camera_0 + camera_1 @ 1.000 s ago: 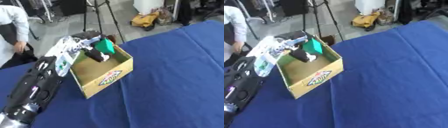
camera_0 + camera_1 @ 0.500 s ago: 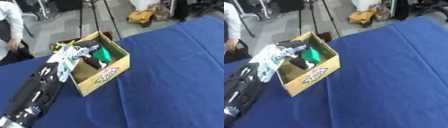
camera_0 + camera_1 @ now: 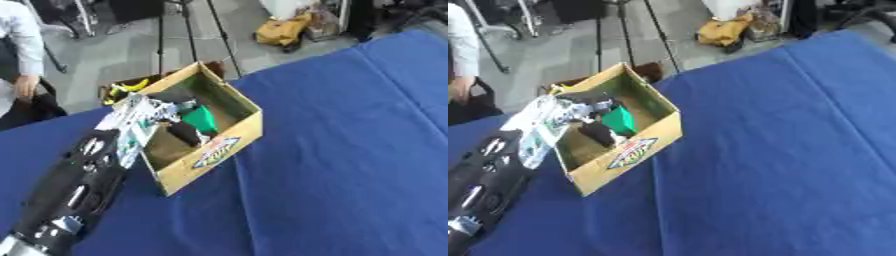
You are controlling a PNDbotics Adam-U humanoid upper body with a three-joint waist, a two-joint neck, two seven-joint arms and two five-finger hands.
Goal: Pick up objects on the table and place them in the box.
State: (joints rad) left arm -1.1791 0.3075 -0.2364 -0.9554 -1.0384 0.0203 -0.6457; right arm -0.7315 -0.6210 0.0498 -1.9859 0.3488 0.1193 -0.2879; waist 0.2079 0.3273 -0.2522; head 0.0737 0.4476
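An open cardboard box (image 3: 215, 149) with a printed label on its front wall stands on the blue table (image 3: 350, 150). Inside it lies a green object (image 3: 201, 120). My left arm (image 3: 79, 185) comes up from the lower left. Its hand (image 3: 140, 117) reaches over the box's left wall, right beside the green object. Whether the hand touches or holds the green object is too blurred to tell. My right hand shows in neither view.
The table's far edge runs just behind the box. Beyond it are a grey floor, tripod legs (image 3: 188, 30), a yellow bag (image 3: 284, 30) and something yellow and black (image 3: 129, 88). A seated person (image 3: 17, 60) is at the far left.
The whole picture has shifted, so the camera moved. My left hand has moved down into the box, and the green object now sits lower inside the box.
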